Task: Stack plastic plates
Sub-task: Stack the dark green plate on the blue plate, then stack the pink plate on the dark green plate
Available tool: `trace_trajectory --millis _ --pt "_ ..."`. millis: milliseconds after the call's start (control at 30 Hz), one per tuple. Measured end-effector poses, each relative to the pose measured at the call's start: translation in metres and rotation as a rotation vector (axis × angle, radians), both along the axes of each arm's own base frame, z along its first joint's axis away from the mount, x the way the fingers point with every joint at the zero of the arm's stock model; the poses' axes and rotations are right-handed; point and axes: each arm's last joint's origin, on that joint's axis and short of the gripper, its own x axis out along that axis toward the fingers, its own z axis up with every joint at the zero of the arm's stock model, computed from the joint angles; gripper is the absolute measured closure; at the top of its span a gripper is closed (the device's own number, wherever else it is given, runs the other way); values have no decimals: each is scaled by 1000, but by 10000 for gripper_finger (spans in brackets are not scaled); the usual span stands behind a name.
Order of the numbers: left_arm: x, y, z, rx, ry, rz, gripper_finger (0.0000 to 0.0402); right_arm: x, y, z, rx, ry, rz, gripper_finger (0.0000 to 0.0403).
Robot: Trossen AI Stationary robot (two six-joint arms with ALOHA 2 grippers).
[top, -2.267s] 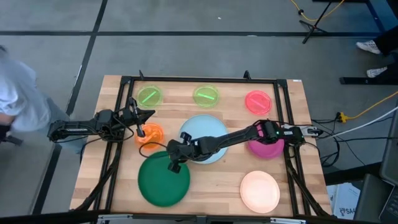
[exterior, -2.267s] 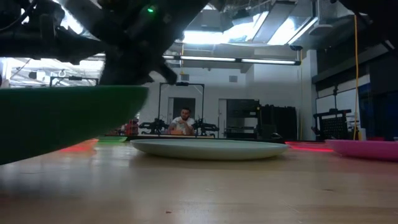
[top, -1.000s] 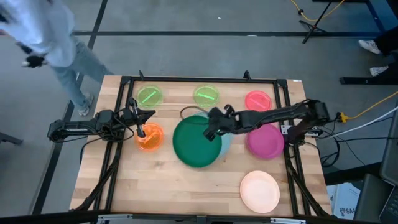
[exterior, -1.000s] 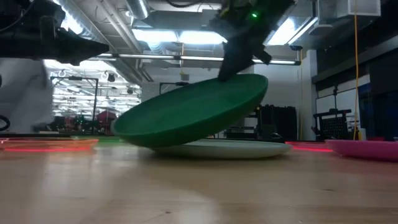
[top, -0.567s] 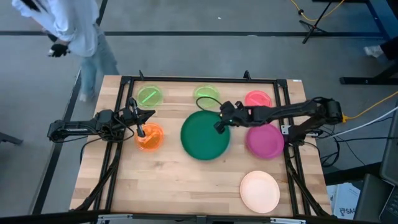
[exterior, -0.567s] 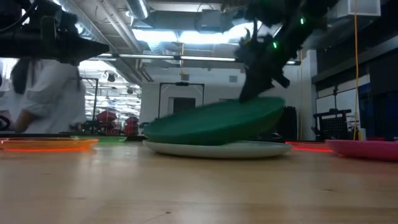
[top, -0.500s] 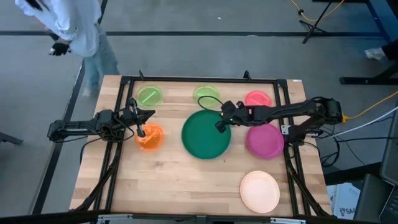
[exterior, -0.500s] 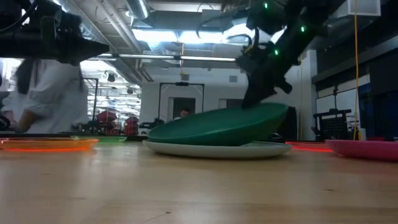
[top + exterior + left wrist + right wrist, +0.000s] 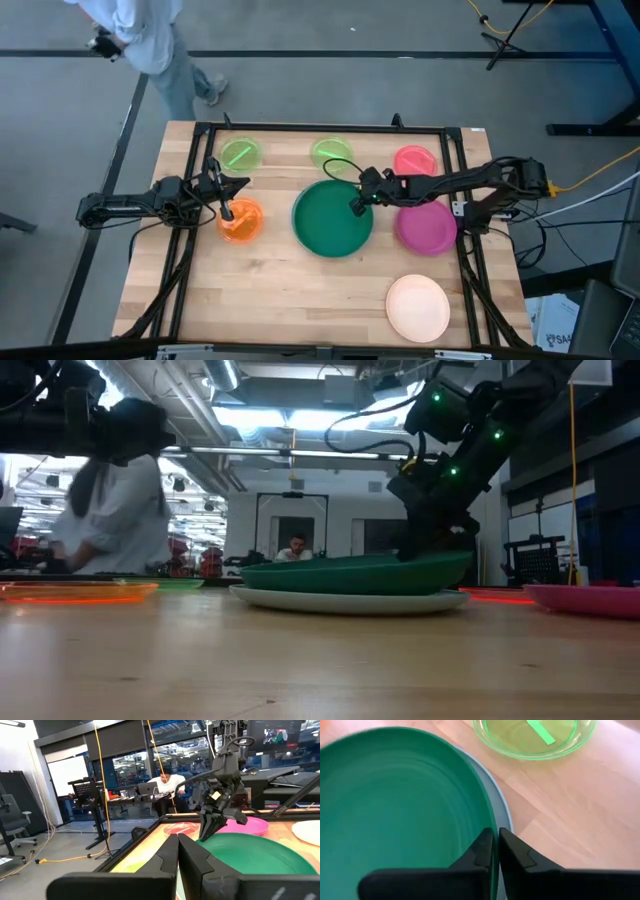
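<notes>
The large dark green plate (image 9: 333, 217) lies on the light blue plate (image 9: 350, 601) at the table's middle; only a sliver of the blue rim (image 9: 503, 812) shows. My right gripper (image 9: 356, 207) is starting to open at the green plate's far right rim. My left gripper (image 9: 225, 207) is shut and empty, held above the left rim of the small orange plate (image 9: 241, 222), which lies flat on the table. The left wrist view shows the green plate (image 9: 250, 856) with my right gripper (image 9: 214, 829) on it. My right gripper is at the green plate's rim (image 9: 491, 820) on its far right side, one finger (image 9: 481, 847) inside the plate and one outside. The fingers slant down from the table's right. The plate rests nearly level on the light blue plate, its far right side a little higher (image 9: 455, 560).
Two lime green plates (image 9: 240, 154) (image 9: 332, 154) and a pink one (image 9: 415, 160) lie along the far edge. The magenta plate (image 9: 428, 227) is right of the stack, the peach plate (image 9: 418, 307) near right. A person (image 9: 150, 40) walks beyond the far left corner.
My right gripper has carried the green plate toward the table's right and far side and lowered it. The plate, held steeply tilted over the blue plate a second ago, has come down almost level onto it. The person has walked along the far left side.
</notes>
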Motion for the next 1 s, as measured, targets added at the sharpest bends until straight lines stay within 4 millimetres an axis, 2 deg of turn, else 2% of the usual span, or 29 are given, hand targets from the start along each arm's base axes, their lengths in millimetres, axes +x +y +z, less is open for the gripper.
trace_trajectory --millis 100,300,467,633,733,867,1000 --pt "0 0 0 1 0 0 397 1 0 -6 -6 31 13 351" --pt "0 0 0 26 9 4 397 2 0 -10 -34 66 52 266" --pt "-1 0 6 135 -15 6 397 4 1 9 -53 69 84 217" --pt "-1 0 5 52 -34 0 397 0 11 29 -93 97 148 201" --pt "0 1 0 -27 -13 27 393 -4 18 33 -107 117 187 202" --pt "-1 3 -2 -90 -17 89 362 -10 27 30 -97 183 203 205" --pt "0 2 -3 -116 -15 47 319 -15 44 27 -69 228 221 205"
